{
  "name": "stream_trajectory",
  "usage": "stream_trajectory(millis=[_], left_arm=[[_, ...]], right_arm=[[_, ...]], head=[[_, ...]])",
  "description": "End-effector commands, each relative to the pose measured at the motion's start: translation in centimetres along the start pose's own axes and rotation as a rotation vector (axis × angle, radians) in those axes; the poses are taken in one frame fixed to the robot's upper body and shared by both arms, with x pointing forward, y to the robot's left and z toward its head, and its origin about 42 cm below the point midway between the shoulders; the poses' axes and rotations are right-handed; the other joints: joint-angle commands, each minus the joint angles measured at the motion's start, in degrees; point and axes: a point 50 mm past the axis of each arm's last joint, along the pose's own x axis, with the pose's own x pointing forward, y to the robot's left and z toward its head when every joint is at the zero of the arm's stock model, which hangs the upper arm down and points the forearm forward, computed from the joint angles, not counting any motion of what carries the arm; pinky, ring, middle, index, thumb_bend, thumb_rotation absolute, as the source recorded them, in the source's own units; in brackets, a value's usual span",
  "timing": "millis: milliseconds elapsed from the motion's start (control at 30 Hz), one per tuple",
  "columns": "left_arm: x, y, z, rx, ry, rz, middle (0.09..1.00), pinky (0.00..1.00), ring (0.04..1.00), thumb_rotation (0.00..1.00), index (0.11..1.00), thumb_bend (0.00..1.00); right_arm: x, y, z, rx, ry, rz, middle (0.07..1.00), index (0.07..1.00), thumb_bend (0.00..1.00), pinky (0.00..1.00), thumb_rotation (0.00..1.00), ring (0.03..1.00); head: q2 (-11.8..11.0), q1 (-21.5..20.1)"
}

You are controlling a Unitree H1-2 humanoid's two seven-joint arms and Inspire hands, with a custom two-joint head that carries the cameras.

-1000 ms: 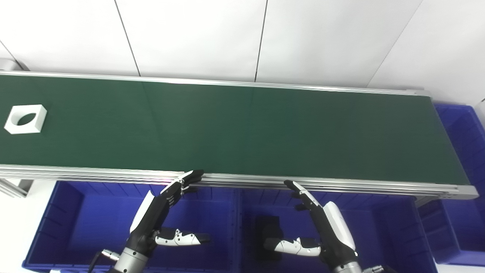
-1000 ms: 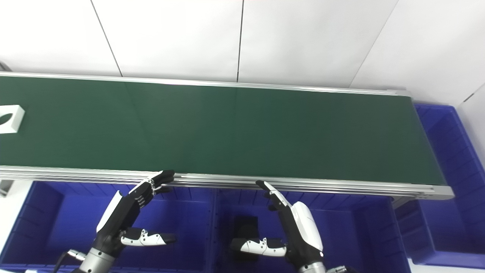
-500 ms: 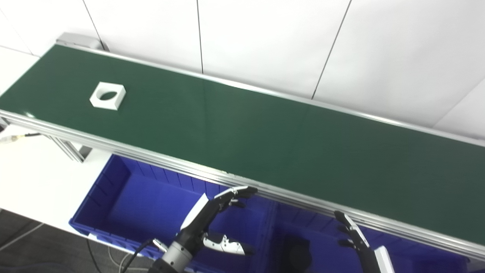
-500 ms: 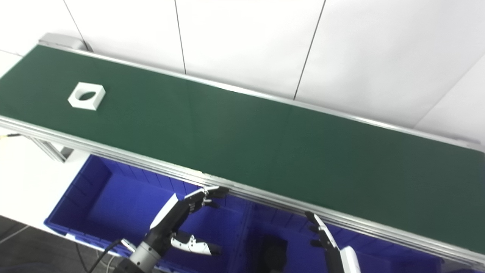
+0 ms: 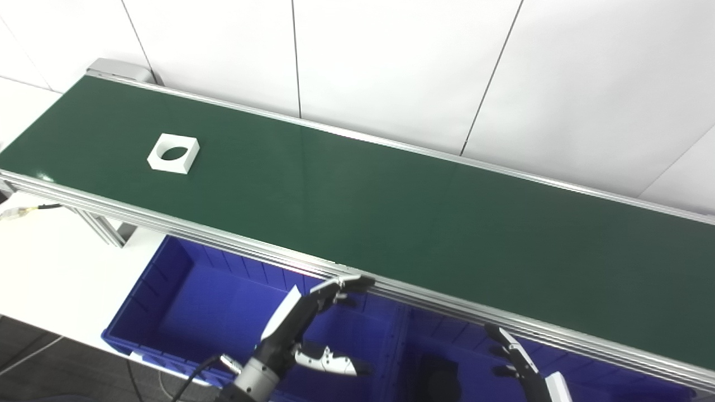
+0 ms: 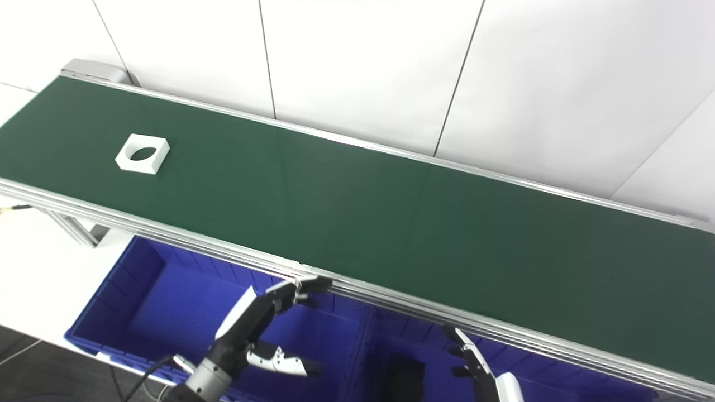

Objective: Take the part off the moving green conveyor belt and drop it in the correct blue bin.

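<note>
A white square part with a round hole lies flat on the green conveyor belt near its far left end; it also shows in the right eye view. My left hand is open and empty, held over the left blue bin just below the belt's near rail. My right hand is open and empty at the bottom edge, partly cut off, over the middle blue bin. Both hands are far from the part.
A dark object lies in the middle bin. The belt's aluminium rail runs between my hands and the belt. A white table and a cable are at the left.
The camera swung left in the first half second. Since then the part has moved a little to the right along the belt. Both hands stay open over the bins.
</note>
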Motion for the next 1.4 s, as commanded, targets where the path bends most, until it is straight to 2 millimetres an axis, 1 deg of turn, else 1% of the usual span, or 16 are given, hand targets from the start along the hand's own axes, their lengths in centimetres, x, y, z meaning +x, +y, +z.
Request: stream_trajectory(millis=[0, 67, 167, 233, 300, 367, 567, 767, 900, 1000, 1033, 1067, 1100, 1133, 1267, 1367], left_arm=[[1.8, 1.4, 2.0, 0.029, -0.122, -0.001, 0.822, 0.70, 0.787, 0.28, 0.784, 0.96], [2.5, 2.1, 2.7, 0.048, -0.157, -0.010, 0.834, 0.72, 0.801, 0.31, 0.796, 0.97], [4.3, 4.0, 4.6, 0.101, -0.246, -0.033, 0.836, 0.71, 0.805, 0.33, 0.806, 0.95], [5.1, 4.9, 5.4, 0.140, -0.274, -0.046, 0.844, 0.72, 0.811, 0.35, 0.820, 0.94], [5.6, 5.7, 5.9, 0.178, -0.282, -0.064, 0.852, 0.73, 0.823, 0.38, 0.832, 0.92], [6.3, 6.5, 6.5, 0.222, -0.300, -0.080, 0.852, 0.76, 0.831, 0.38, 0.833, 0.90], [7.7, 8.5, 7.3, 0.335, -0.302, -0.101, 0.855, 0.80, 0.847, 0.43, 0.849, 0.87], [9.5, 10.3, 7.2, 0.464, -0.252, -0.129, 0.883, 0.81, 0.859, 0.45, 0.860, 0.83], [10.8, 10.9, 6.8, 0.527, -0.235, -0.156, 0.877, 0.79, 0.846, 0.43, 0.856, 0.83], [11.9, 11.6, 6.5, 0.570, -0.206, -0.176, 0.886, 0.78, 0.849, 0.41, 0.861, 0.82], [12.1, 11.8, 6.5, 0.578, -0.199, -0.181, 0.895, 0.78, 0.856, 0.41, 0.869, 0.82], [12.3, 12.0, 6.4, 0.586, -0.189, -0.181, 0.895, 0.78, 0.856, 0.41, 0.869, 0.82], [12.5, 12.1, 6.3, 0.591, -0.182, -0.180, 0.898, 0.77, 0.859, 0.41, 0.871, 0.83], [12.7, 12.3, 6.1, 0.595, -0.176, -0.179, 0.900, 0.77, 0.861, 0.42, 0.872, 0.83], [13.2, 13.2, 5.7, 0.617, -0.151, -0.164, 0.908, 0.77, 0.868, 0.41, 0.882, 0.83], [13.4, 13.7, 5.4, 0.631, -0.137, -0.159, 0.918, 0.78, 0.877, 0.43, 0.893, 0.83]], right_arm=[[0.3, -0.2, 0.9, 0.010, -0.075, -0.032, 0.867, 0.875, 1.00, 0.65, 0.28, 0.795], [0.4, -0.1, 0.9, 0.012, -0.078, -0.033, 0.866, 0.875, 1.00, 0.68, 0.27, 0.815], [0.5, 0.0, 0.9, -0.005, -0.088, -0.034, 0.861, 0.872, 1.00, 0.67, 0.29, 0.815], [0.6, 0.1, 0.9, -0.002, -0.096, -0.040, 0.855, 0.867, 1.00, 0.67, 0.28, 0.809], [0.6, 0.2, 0.9, 0.004, -0.103, -0.040, 0.858, 0.867, 1.00, 0.68, 0.28, 0.814], [0.7, 0.3, 0.9, 0.001, -0.111, -0.040, 0.862, 0.866, 1.00, 0.69, 0.28, 0.827], [0.8, 0.6, 0.7, -0.002, -0.124, -0.052, 0.851, 0.853, 1.00, 0.65, 0.29, 0.801], [1.0, 0.7, 0.6, 0.000, -0.127, -0.048, 0.856, 0.854, 1.00, 0.66, 0.28, 0.808], [1.1, 0.7, 0.4, -0.003, -0.127, -0.051, 0.842, 0.847, 1.00, 0.65, 0.27, 0.788], [1.1, 0.6, 0.1, -0.005, -0.126, -0.053, 0.841, 0.847, 1.00, 0.65, 0.27, 0.786], [1.1, 0.6, 0.0, -0.006, -0.126, -0.054, 0.837, 0.843, 1.00, 0.65, 0.28, 0.784], [1.1, 0.6, -0.1, -0.005, -0.130, -0.054, 0.837, 0.843, 1.00, 0.65, 0.28, 0.783], [1.1, 0.6, -0.2, -0.004, -0.132, -0.054, 0.836, 0.840, 1.00, 0.64, 0.28, 0.782], [1.1, 0.6, -0.3, -0.006, -0.134, -0.056, 0.836, 0.838, 1.00, 0.64, 0.27, 0.781], [1.2, 0.6, -0.5, 0.000, -0.134, -0.055, 0.834, 0.828, 1.00, 0.65, 0.27, 0.787], [1.3, 0.6, -0.7, -0.006, -0.137, -0.060, 0.825, 0.822, 1.00, 0.65, 0.27, 0.787]], head=[[-0.04, -0.20], [-0.01, -0.55], [0.01, -1.65], [-0.01, -2.25], [-0.06, -2.73], [-0.32, -3.29], [-0.95, -3.76], [-2.05, -3.86], [-2.27, -4.57], [-3.34, -5.26], [-3.34, -5.26], [-4.06, -5.63], [-4.06, -5.63], [-4.67, -5.70], [-5.27, -5.56], [-5.25, -5.38]])
